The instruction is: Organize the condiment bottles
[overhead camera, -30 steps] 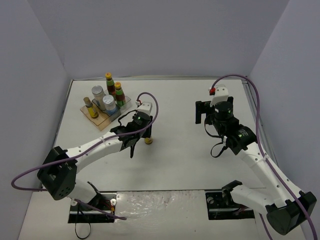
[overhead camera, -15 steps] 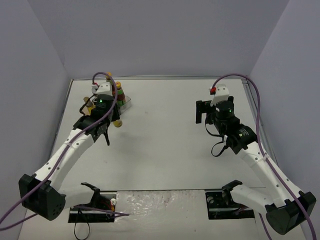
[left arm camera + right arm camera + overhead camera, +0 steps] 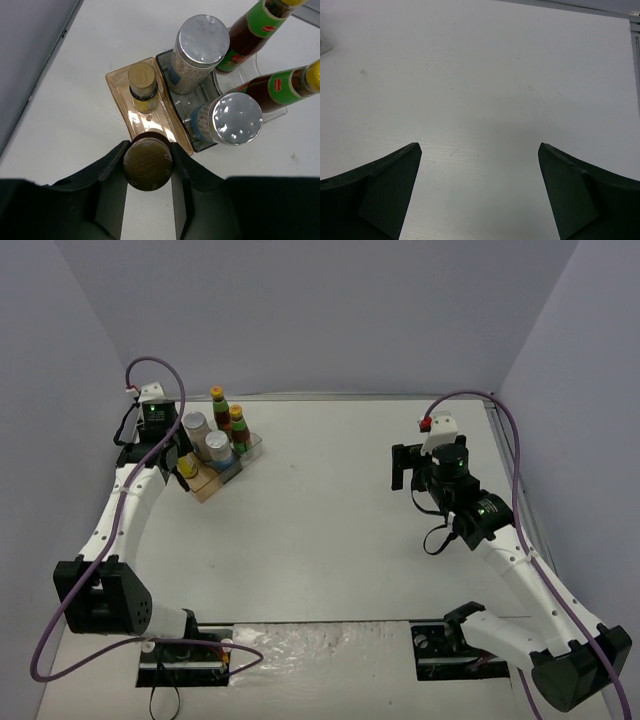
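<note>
My left gripper (image 3: 148, 152) is shut on a slim brown-capped bottle (image 3: 148, 164), held upright over the near end of the orange tray section (image 3: 116, 89). A second brown-capped bottle (image 3: 142, 84) stands in that section. Beside it two silver-lidded jars (image 3: 201, 36) (image 3: 235, 119) stand in the darker clear section. Behind them lean two yellow-capped sauces (image 3: 256, 27) (image 3: 282, 85). From above, the left gripper (image 3: 185, 462) is at the tray's left side. My right gripper (image 3: 480, 165) stands open over bare table, far right of the bottles (image 3: 405, 465).
The tray (image 3: 208, 487) sits at the table's far left corner, close to the left wall and the table's metal edge (image 3: 50, 60). The white table (image 3: 320, 510) stretches between the two arms.
The left arm has swung from the table's middle to the far left, carrying the brown-capped bottle to the tray. The right arm has not moved.
</note>
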